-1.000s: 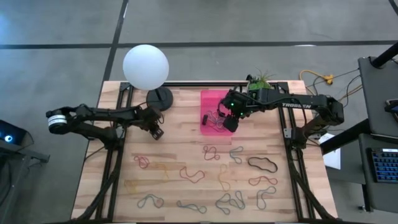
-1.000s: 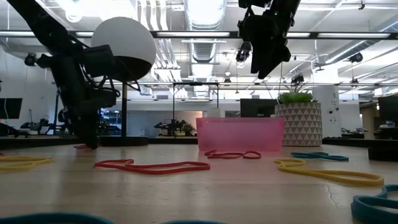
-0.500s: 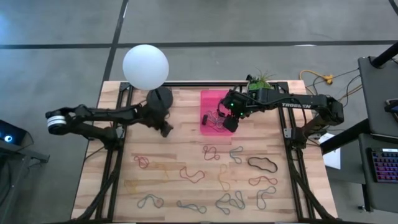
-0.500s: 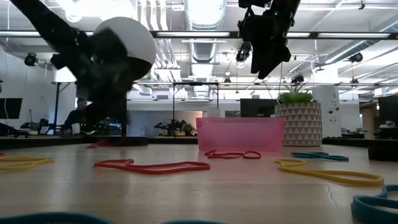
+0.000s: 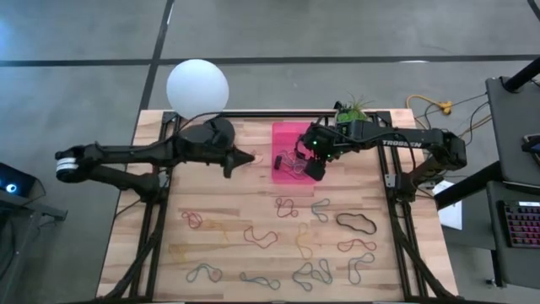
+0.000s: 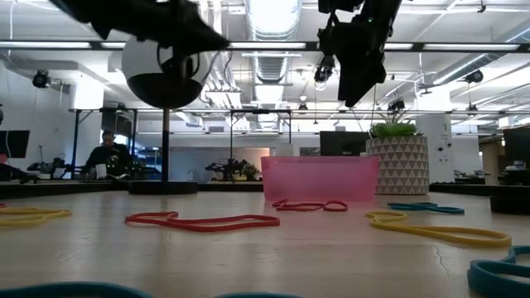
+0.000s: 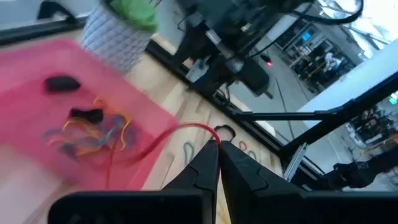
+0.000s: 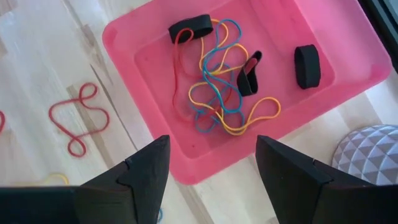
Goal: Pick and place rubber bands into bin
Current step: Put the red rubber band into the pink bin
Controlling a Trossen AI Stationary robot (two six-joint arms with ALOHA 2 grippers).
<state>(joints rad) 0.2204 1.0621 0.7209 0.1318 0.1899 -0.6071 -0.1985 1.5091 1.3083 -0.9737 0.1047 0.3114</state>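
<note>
The pink bin [image 5: 287,133] stands at the table's far middle, and several bands [image 8: 214,81] lie tangled inside it. My left gripper [image 5: 251,158] hovers just left of the bin, shut on a red rubber band [image 7: 158,140]. My right gripper [image 5: 313,166] [image 6: 358,74] hangs open above the bin's right part [image 8: 211,142], touching nothing. In the low view it shows high over the bin. Many loose bands lie flat on the near half of the table, such as a red one [image 5: 287,205] and a black one [image 5: 356,222]. My left gripper pinches the red rubber band between its two fingertips [image 7: 210,152], at one end of the loop [image 7: 208,129]. The band is lifted clear of the table. It trails slack away from the fingers, in front of the bin's wall [image 7: 134,152].
A lamp with a white globe [image 5: 197,91] and a dark round base [image 5: 215,133] stands at the far left, under my left arm. A white pot with a green plant [image 5: 350,110] sits right of the bin. Black frame rails run along both table sides.
My left gripper has risen from the table near the lamp base and swung toward the table's right, toward the bin, carrying the red band clear of the table. My right arm has kept still.
</note>
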